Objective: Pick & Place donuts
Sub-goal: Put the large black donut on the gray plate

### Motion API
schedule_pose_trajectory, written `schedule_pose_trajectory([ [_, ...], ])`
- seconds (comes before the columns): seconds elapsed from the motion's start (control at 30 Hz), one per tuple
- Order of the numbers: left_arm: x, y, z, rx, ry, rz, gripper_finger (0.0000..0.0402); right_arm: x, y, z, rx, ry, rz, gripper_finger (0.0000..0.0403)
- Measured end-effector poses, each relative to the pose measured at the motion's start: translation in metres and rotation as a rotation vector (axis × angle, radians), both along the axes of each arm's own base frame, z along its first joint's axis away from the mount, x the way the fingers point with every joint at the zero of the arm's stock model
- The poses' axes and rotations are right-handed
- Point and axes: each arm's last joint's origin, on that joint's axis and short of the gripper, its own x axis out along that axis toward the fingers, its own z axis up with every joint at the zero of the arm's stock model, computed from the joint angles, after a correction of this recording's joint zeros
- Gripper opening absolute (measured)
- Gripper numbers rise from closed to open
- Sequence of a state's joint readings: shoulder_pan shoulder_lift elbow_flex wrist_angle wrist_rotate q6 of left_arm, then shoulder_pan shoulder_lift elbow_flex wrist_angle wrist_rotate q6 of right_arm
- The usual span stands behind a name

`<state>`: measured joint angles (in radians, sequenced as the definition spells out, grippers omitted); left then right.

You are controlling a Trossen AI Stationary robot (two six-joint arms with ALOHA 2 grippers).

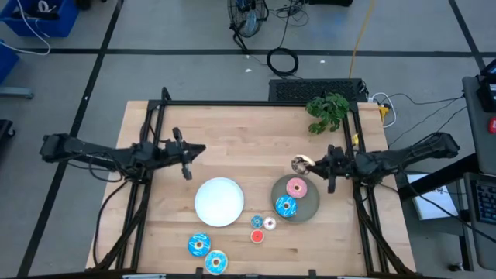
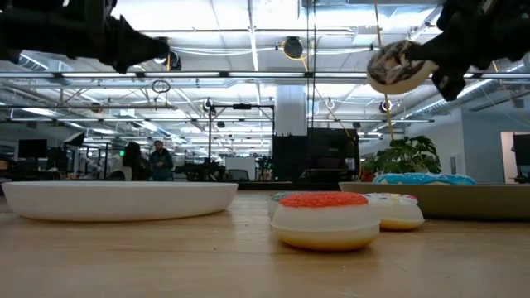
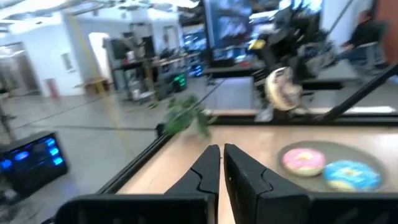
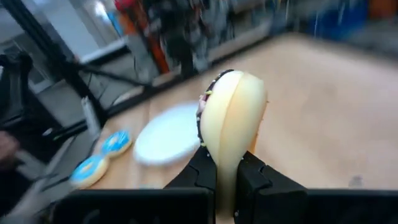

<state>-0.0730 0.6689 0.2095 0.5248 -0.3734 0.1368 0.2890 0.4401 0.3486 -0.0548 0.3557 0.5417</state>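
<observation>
Red donut [image 2: 325,220] half hides pale donut [image 2: 396,210] behind.

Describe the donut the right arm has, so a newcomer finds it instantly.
Start at the grey plate on the table's right side, holding a pink donut and a blue donut. Just above its far edge the right gripper is shut on the brown sprinkled donut. It is the only donut in the air, held on edge.

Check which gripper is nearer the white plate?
Left. The left gripper hangs just up-left of the white plate; the right gripper, holding a donut, is farther off, above the grey plate.
</observation>
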Motion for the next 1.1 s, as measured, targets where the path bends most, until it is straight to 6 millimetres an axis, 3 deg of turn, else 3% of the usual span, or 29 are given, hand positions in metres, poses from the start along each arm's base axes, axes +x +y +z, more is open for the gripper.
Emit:
schedule_pose_trajectory([
  [0.1, -0.001, 0.002, -0.005, 0.000, 0.015, 0.031, 0.0029, -0.004, 0.003, 0.016, 0.171, 0.099, 0.082, 0.0007],
  [0.2, -0.001, 0.004, -0.005, 0.000, 0.015, 0.047, 0.0022, -0.005, 0.005, 0.026, 0.305, 0.092, 0.137, 0.0007],
  [0.37, -0.001, 0.005, -0.006, 0.015, 0.021, 0.052, 0.0005, -0.005, 0.008, 0.025, 0.496, 0.129, 0.168, 0.0007],
  [0.63, -0.001, 0.005, -0.006, 0.034, 0.027, 0.049, 0.0023, -0.001, 0.028, -0.024, 0.666, 0.293, 0.179, 0.0008],
  [0.8, -0.001, 0.005, -0.006, 0.018, 0.030, 0.046, 0.0018, -0.002, 0.045, -0.032, 0.729, 0.211, 0.241, 0.0008],
  [0.97, -0.001, 0.004, -0.007, 0.017, 0.036, 0.021, 0.0004, -0.007, 0.058, -0.049, 0.745, 0.293, 0.191, 0.0008],
  [1.1, -0.001, 0.004, -0.007, 0.010, 0.034, 0.013, 0.0018, -0.008, 0.061, -0.062, 0.732, 0.350, 0.126, 0.0008],
])
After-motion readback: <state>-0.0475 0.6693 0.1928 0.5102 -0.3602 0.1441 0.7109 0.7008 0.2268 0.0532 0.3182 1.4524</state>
